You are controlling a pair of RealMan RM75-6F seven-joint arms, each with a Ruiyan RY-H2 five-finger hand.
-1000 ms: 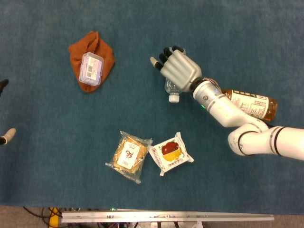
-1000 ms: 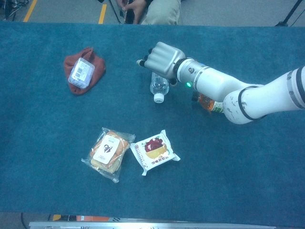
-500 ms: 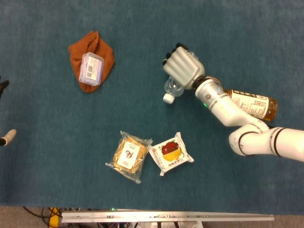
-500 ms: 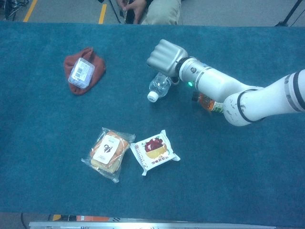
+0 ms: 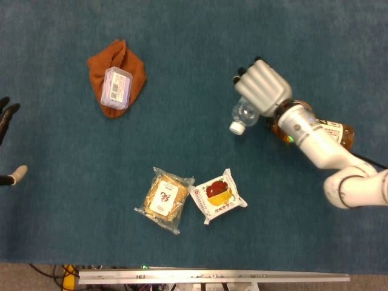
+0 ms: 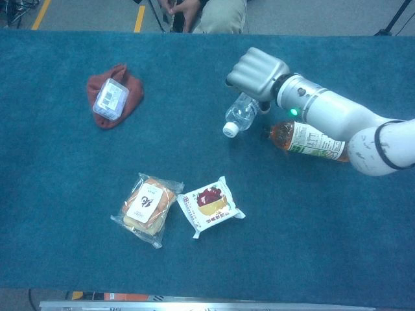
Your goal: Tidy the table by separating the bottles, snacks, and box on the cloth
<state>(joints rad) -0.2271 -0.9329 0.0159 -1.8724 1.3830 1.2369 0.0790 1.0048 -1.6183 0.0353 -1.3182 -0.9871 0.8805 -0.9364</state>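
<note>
My right hand is curled over a clear plastic bottle and holds it by the body, white cap pointing down-left. An amber tea bottle lies just right of it, partly under my forearm. A clear plastic box sits on the crumpled orange cloth at the far left. Two snack packs lie side by side near the front: a biscuit pack and a red-printed cake pack. Only spread fingertips of my left hand show at the left edge, holding nothing.
The blue table cover reaches a metal rail at the front edge. A seated person is behind the far edge.
My right hand closed over the clear bottle and carried it to the right, beside the tea bottle's cap. The left fingertips shifted slightly.
</note>
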